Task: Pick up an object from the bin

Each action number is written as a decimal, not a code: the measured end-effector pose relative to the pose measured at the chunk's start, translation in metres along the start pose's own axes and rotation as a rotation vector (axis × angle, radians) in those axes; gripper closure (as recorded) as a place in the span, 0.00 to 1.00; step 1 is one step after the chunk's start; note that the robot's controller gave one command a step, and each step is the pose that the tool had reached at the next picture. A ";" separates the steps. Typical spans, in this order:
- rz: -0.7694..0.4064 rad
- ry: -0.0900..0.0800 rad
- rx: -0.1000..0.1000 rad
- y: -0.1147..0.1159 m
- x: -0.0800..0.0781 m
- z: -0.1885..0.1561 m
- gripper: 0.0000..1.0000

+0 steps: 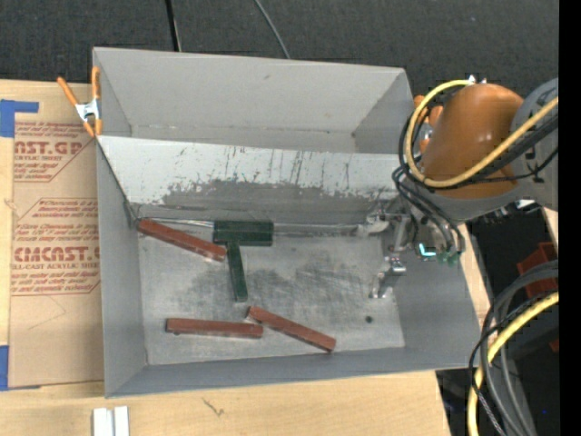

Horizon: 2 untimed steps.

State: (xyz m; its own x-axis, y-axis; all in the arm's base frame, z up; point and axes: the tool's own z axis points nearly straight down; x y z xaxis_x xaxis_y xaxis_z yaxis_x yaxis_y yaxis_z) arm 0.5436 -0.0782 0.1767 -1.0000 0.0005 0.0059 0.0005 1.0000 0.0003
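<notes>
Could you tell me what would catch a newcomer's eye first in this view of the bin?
First the orange wrist cover at the right edge of the bin, with the gripper below it over bare floor, apart from every loose thing. Then the dark green T-shaped piece left of centre, a reddish-brown bar meeting its left end, and a second bar and third bar along the near edge.

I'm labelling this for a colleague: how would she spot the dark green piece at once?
In the grey bin, look left of centre on the floor, just below the back wall. The dark green piece lies among three reddish-brown bars; it alone is green and T-shaped.
</notes>
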 end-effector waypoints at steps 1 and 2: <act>-0.001 -0.007 0.001 0.000 -0.002 -0.004 0.00; -0.045 -0.013 0.002 0.026 0.030 0.046 0.00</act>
State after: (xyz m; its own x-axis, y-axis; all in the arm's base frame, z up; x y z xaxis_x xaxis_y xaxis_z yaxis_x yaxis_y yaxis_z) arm 0.5138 -0.0522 0.1308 -0.9990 -0.0441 -0.0071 -0.0441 0.9990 -0.0019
